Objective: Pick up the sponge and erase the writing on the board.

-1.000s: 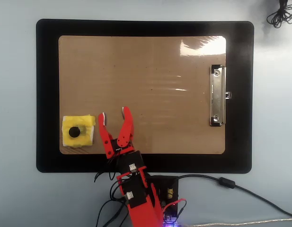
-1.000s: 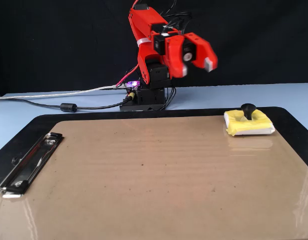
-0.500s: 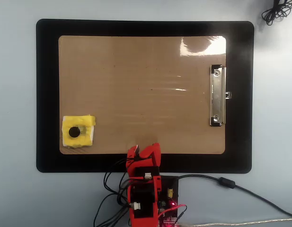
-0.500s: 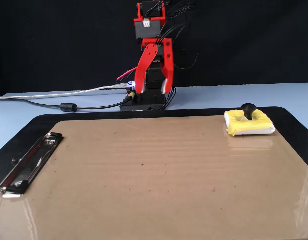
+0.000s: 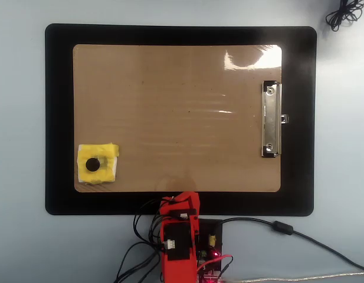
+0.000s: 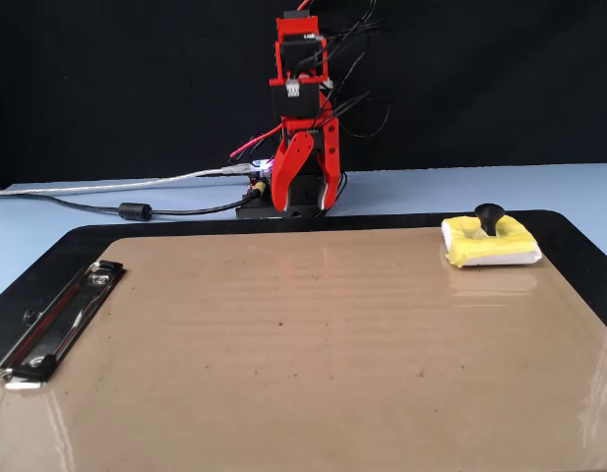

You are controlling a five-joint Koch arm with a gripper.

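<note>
The yellow sponge with its black knob lies alone on the board's lower left corner in the overhead view. In the fixed view the sponge sits at the far right of the board. The writing is out of view; the tan surface looks bare. My red gripper hangs down over the arm's base, behind the board's far edge, open and holding nothing. From overhead the gripper shows only as a folded red mass at the mat's lower edge, well right of the sponge.
A black mat lies under the board. The silver clip is at the board's right end overhead, near left in the fixed view. Cables run from the arm's base; a black cord lies top right.
The arm has pulled back from above the board beside the sponge and folded upright over its base, gripper now pointing down. The sponge has not moved.
</note>
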